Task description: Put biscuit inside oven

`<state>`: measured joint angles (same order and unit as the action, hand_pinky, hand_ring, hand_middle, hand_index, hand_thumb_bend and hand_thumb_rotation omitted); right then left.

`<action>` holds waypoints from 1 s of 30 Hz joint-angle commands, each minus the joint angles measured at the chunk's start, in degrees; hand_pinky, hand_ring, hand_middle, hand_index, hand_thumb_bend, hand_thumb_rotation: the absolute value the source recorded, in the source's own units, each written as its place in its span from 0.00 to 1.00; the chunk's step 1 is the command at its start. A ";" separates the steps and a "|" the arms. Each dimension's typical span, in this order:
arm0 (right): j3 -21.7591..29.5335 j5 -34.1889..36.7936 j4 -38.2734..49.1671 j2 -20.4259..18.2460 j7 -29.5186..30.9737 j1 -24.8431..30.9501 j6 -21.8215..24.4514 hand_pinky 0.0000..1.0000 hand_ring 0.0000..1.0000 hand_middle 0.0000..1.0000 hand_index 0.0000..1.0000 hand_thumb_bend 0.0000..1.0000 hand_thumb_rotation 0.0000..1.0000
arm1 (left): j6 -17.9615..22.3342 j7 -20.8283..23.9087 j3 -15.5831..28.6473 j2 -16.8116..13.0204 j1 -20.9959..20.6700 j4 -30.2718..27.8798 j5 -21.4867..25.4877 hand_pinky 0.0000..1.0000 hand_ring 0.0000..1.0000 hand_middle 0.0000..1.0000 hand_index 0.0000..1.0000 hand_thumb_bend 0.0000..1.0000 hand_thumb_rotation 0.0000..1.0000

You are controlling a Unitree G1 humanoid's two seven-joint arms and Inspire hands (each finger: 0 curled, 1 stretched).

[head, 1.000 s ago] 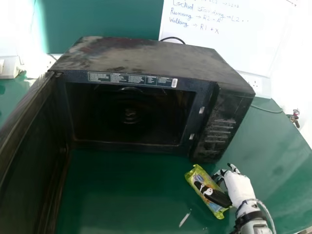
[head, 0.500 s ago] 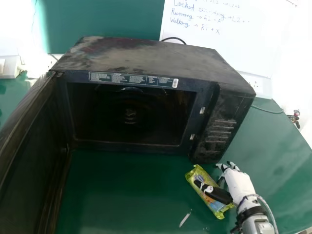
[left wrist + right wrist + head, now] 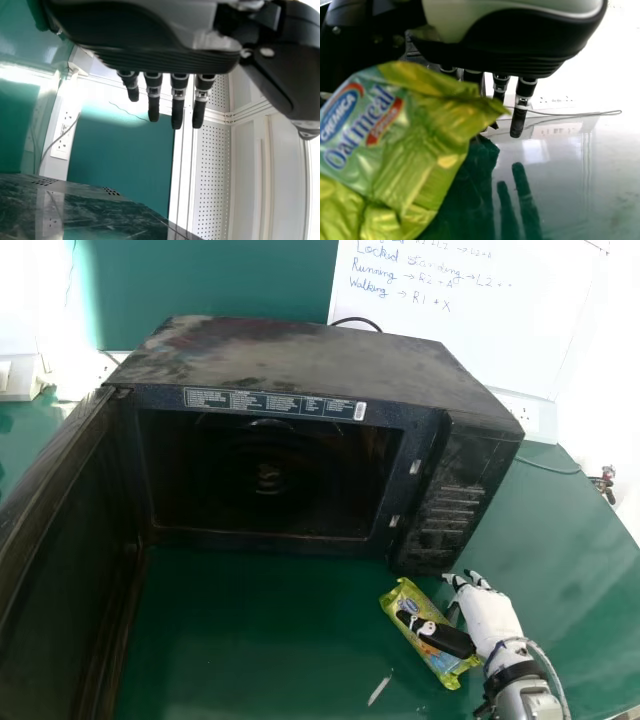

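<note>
**One biscuit packet outside an open oven, beneath the thumb of the right hand.**

Head view: the packet, yellow-green, lies aslant in front of the oven's right front corner, near the control panel and apart from it. The black thumb crosses the packet's upper face; the other fingers extend past its right side toward the oven, nearly straight, so that the hand is fairly wide. Whether the packet is pinched, or bears fully on the green table, cannot be told. The oven door stands swung open at the left, exposing the dark cavity. A small white strip lies on the table, left of the packet's near end. Behind the oven are a whiteboard with handwriting and a dark cable.

Right wrist view: the printed wrapper stands close to the camera and partly covers the fingers; those visible point downward, and dark reflections of fingers show on the glossy tabletop.

Left wrist view: the left hand is empty and wide, its fingers straight and side by side, its thumb set well apart.
</note>
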<state>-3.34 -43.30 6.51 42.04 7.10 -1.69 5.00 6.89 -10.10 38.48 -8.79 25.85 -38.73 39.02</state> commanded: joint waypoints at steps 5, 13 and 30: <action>0.74 1.28 -0.14 2.45 3.54 2.65 -1.38 0.77 0.87 0.90 0.89 1.00 0.61 | 0.68 -0.11 -0.85 0.27 0.22 -0.57 -0.21 0.98 0.92 0.90 0.89 0.96 0.93; 4.64 4.82 -6.99 -0.54 -10.44 2.15 -10.22 0.72 0.85 0.89 0.88 1.00 0.64 | 1.00 -0.05 -1.01 0.05 0.01 -0.05 -0.67 0.98 0.92 0.89 0.87 0.96 0.93; 7.15 2.42 0.15 5.89 0.94 5.57 -9.19 0.74 0.88 0.90 0.87 1.00 0.67 | 1.19 0.12 -1.19 0.07 0.23 -0.19 -1.23 0.98 0.91 0.90 0.88 0.96 0.94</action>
<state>3.99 -40.46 5.22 46.74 6.37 2.97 -4.43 7.65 -10.17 37.39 -8.75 25.59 -38.31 38.27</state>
